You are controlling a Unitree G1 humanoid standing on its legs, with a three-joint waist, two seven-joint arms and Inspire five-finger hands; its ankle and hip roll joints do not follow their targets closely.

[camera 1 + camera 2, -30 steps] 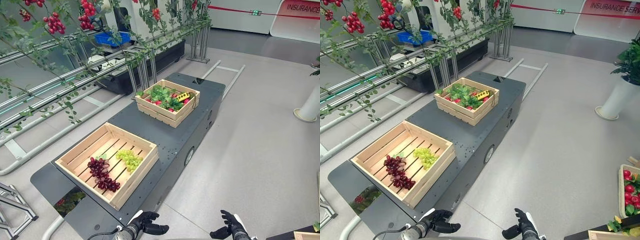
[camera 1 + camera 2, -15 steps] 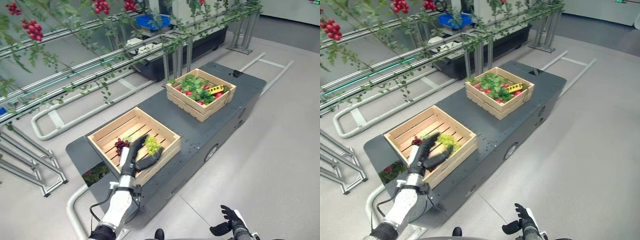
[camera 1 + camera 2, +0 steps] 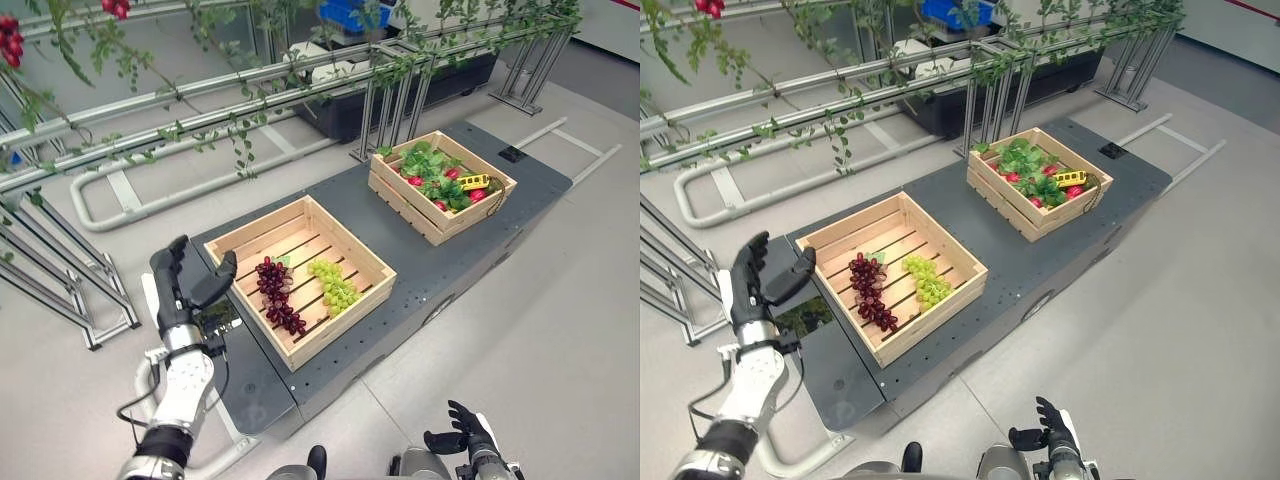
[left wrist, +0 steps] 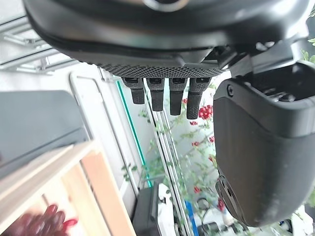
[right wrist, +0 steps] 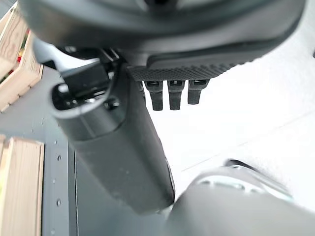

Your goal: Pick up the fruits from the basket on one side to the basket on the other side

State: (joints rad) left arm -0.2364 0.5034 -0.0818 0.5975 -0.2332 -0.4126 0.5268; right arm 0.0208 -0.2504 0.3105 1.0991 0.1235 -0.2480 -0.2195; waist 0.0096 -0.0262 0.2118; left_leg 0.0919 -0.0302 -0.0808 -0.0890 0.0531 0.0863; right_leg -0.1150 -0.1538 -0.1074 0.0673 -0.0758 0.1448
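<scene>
Left hand is hovering empty, fingers spread, beside the near slatted wooden crate. Dark purple grape bunch and green grape bunch are lying inside. Right hand is hanging low, fingers loose, empty.

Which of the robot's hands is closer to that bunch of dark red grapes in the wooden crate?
The left robot hand. It is raised, open, just outside the pale wooden slatted crate holding the dark red grape bunch. The right robot hand hangs low, off the platform, well away from the crate.
</scene>
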